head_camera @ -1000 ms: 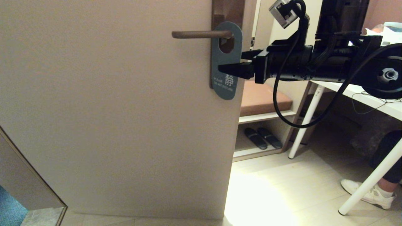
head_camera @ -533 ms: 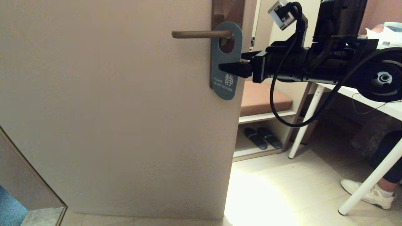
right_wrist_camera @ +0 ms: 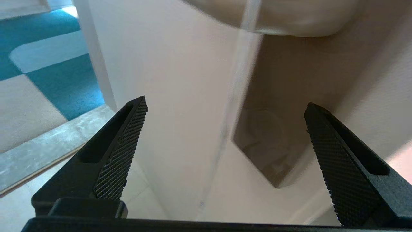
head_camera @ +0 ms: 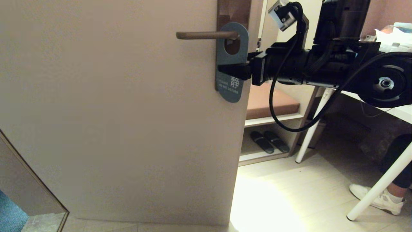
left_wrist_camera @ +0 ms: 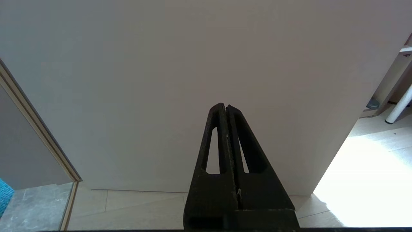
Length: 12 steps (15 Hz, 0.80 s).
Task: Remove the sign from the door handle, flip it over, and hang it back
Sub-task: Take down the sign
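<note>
The blue-grey sign (head_camera: 231, 54) hangs by its oval hole on the dark bronze door handle (head_camera: 206, 34), against the brown backplate (head_camera: 233, 9). My right gripper (head_camera: 234, 63) reaches in from the right, level with the sign's middle. Its front finger lies across the sign's face, just above the white print. In the right wrist view the right gripper (right_wrist_camera: 225, 103) is wide open, and a thin blurred edge runs between the fingers. My left gripper (left_wrist_camera: 225, 106) is shut and empty, low before the door's bare face, and is out of the head view.
The pale door (head_camera: 112, 112) fills the left, with its free edge just right of the sign. Behind it stand a bench with a brown cushion (head_camera: 270, 100), slippers (head_camera: 268, 141), white table legs (head_camera: 309, 132) and a person's white shoe (head_camera: 379, 199).
My right gripper has moved left, towards the door. Its front finger now reaches across the sign's face. The sign still hangs on the handle.
</note>
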### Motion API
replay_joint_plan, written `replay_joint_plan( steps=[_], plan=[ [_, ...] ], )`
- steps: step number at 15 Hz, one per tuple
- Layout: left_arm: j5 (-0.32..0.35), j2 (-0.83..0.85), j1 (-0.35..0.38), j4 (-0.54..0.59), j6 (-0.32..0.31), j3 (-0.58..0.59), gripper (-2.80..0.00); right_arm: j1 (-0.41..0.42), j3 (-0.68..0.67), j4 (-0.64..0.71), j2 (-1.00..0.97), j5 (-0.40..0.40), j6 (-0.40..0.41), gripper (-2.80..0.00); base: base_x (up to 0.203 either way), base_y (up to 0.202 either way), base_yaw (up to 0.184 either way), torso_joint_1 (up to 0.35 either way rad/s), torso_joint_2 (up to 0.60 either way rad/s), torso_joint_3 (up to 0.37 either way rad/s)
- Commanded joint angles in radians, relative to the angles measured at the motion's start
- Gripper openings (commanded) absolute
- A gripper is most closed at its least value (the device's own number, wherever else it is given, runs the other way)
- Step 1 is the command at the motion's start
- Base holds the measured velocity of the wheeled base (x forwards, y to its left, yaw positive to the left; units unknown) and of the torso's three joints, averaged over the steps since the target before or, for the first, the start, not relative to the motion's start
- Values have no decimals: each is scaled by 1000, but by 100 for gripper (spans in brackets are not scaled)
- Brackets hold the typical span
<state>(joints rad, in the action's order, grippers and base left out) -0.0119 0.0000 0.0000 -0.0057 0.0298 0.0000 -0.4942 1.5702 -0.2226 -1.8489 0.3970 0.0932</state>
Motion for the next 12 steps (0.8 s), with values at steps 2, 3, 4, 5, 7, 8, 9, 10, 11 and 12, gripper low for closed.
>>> replay_joint_plan(
  steps=[2,3,4,5,7,8,9,10,11,12],
  plan=[
    [0,0,0,0,1,0,-280,-7,1,-1,-9,2,0,-280,0,0,0,0,0,0],
    [0,0,0,0,1,0,-280,-7,-1,-1,-7,-6,0,-280,0,0,0,0,0,0],
    [0,0,0,0,1,0,-280,-7,-2,-1,-6,-18,0,-280,0,0,0,0,0,0],
    [0,0,0,0,1,0,-280,-7,-2,-1,-5,-29,0,-280,0,0,0,0,0,0],
    [0,0,0,0,1,0,-280,-7,-1,-1,-4,-30,2,-280,0,0,0,0,0,0],
    [0,0,0,0,1,0,-280,-7,-1,-1,-3,-30,3,-280,0,0,0,0,0,0],
    [0,0,0,0,1,0,-280,-7,-2,-1,-1,-32,5,-280,0,0,0,0,0,0],
    [0,0,0,0,1,0,-280,-7,-2,-1,-1,-32,5,-280,0,0,0,0,0,0],
    [0,0,0,0,1,0,-280,-7,-2,-1,-1,-32,6,-280,0,0,0,0,0,0],
    [0,0,0,0,1,0,-280,-7,-2,-1,-1,-32,7,-280,0,0,0,0,0,0]
  ],
)
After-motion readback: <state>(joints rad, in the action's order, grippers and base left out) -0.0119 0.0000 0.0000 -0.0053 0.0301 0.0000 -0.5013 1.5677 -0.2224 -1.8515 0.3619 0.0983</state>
